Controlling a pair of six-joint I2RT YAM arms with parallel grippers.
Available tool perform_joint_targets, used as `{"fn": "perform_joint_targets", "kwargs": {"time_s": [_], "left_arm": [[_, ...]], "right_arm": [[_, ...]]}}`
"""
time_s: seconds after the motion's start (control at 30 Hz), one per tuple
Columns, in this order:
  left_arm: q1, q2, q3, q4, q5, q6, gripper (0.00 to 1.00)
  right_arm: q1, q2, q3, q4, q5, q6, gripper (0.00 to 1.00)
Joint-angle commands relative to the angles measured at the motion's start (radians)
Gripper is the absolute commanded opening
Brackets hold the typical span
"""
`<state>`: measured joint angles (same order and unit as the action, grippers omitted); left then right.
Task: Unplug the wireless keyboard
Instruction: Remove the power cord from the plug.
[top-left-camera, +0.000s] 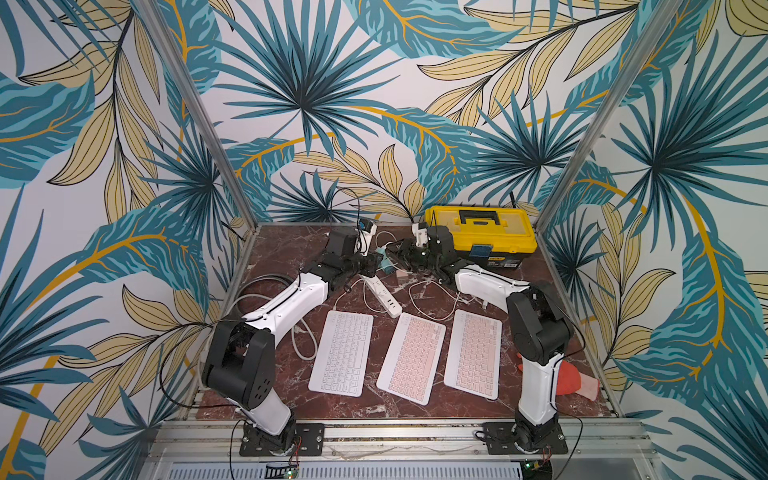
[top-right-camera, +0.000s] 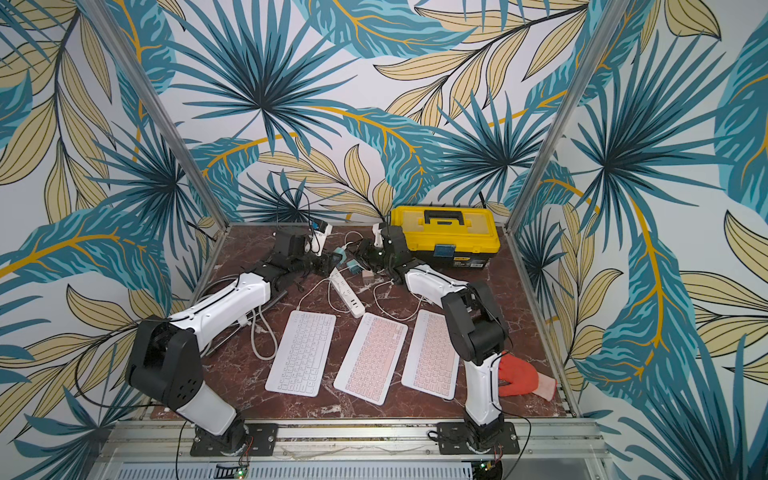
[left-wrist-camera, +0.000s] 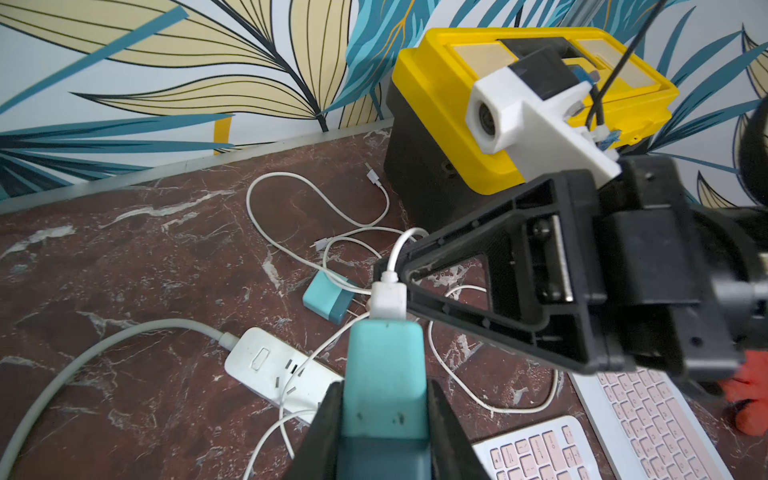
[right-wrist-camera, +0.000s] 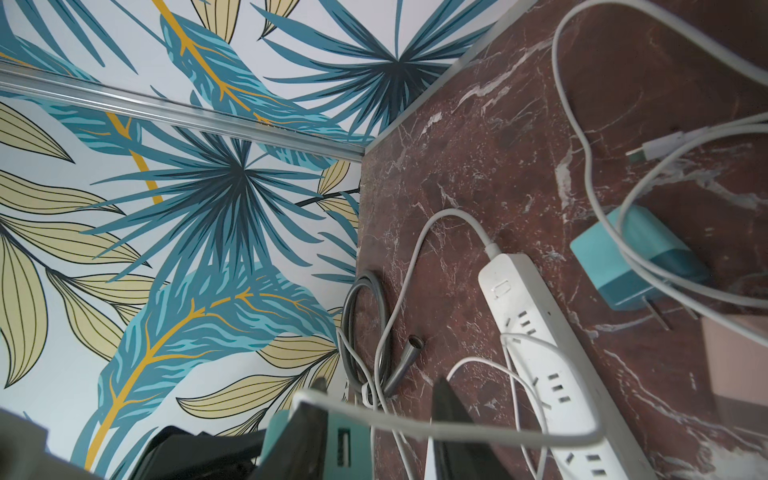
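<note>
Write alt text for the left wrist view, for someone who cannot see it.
The left claw clamps a teal charger with a white plug seated in its end, and the right claw reaches in beside that plug. Behind lie a white power strip, a second teal charger, loose cables, a yellow toolbox and pink keyboards on a dark marble table.

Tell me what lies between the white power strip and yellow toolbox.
A teal wall charger and loose white cables lie on the marble tabletop there; the left wrist view shows it best.
</note>
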<state>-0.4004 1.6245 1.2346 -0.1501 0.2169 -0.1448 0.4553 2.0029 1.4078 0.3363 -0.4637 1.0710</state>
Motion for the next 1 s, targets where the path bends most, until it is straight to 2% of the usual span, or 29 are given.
{"fn": "perform_joint_targets", "kwargs": {"time_s": [0.0,0.43,0.8,0.97], "left_arm": [[-0.002,-0.005,-0.007,0.017,-0.061,0.011,0.0],[-0.001,0.02,-0.007,0.016,-0.042,-0.005,0.0],[-0.009,0.023,-0.012,0.016,0.003,-0.015,0.0],[-0.013,0.018,-0.014,0.018,0.005,-0.018,0.0]], "right_arm": [[0.006,-0.036,-0.043,0.014,0.014,0.012,0.42],[0.008,-0.047,-0.065,0.134,0.007,0.093,0.42],[0.018,0.043,0.01,0.206,-0.044,0.185,0.42],[0.025,0.066,0.033,0.201,-0.05,0.198,0.38]]}}
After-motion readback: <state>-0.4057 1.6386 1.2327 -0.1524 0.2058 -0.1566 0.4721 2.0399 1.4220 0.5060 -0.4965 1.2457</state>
